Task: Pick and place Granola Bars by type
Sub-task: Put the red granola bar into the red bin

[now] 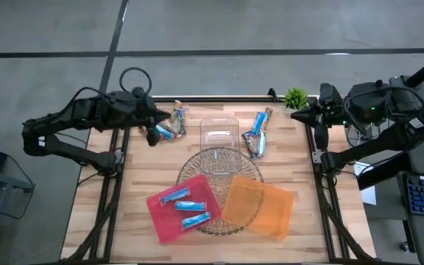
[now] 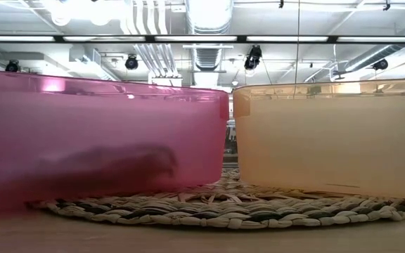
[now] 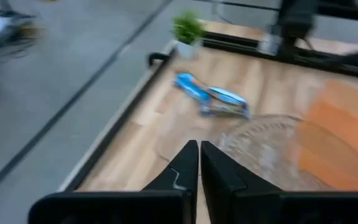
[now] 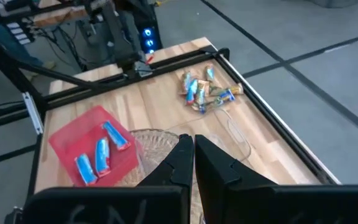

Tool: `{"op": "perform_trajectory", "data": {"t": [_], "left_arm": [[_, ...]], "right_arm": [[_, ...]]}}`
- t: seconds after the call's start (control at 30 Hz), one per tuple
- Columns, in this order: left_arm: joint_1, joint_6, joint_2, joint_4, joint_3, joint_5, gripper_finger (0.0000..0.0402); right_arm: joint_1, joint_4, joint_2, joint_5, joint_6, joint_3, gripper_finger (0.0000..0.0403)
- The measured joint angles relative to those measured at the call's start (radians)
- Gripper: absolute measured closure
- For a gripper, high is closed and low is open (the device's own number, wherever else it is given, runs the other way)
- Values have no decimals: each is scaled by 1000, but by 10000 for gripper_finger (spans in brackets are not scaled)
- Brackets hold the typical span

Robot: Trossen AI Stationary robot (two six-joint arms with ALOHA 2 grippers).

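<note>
Two heaps of granola bars lie on the far half of the table: one at the far left (image 1: 171,126) (image 4: 202,91), one at the far right (image 1: 258,135) (image 3: 214,101). Three light blue bars (image 1: 185,206) (image 4: 102,153) lie flat in the pink tray (image 1: 160,218). The orange tray (image 1: 271,213) beside it holds nothing that I can see. My left gripper (image 1: 157,121) (image 3: 199,154) hangs shut over the far-left heap, holding nothing. My right gripper (image 1: 294,115) (image 4: 193,147) hangs shut at the table's far right edge, also holding nothing.
Both trays rest partly on a round woven mat (image 1: 219,165) (image 2: 223,207); their walls (image 2: 97,133) (image 2: 329,137) fill the low view. A clear plastic box (image 1: 219,134) stands between the heaps. A small green plant (image 1: 295,96) stands at the far right corner.
</note>
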Motion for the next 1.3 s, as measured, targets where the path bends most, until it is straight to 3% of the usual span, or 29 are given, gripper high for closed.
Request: {"op": "perform_trajectory", "data": {"t": [0.27,0.57,0.93,1.3], "left_arm": [[26,-24,34,-113,145,-14,315],[61,-3,97,-301,163,-30,217],[191,51,204,-491,157,-5,209],[485,-60,209,-392,5,126,209]], "right_arm": [[-23,-37,4,1,-2,0,394],[-22,-33,10,0,7,0,394],[-22,-32,46,-13,10,0,394],[-22,-33,62,-21,6,-2,394]]}}
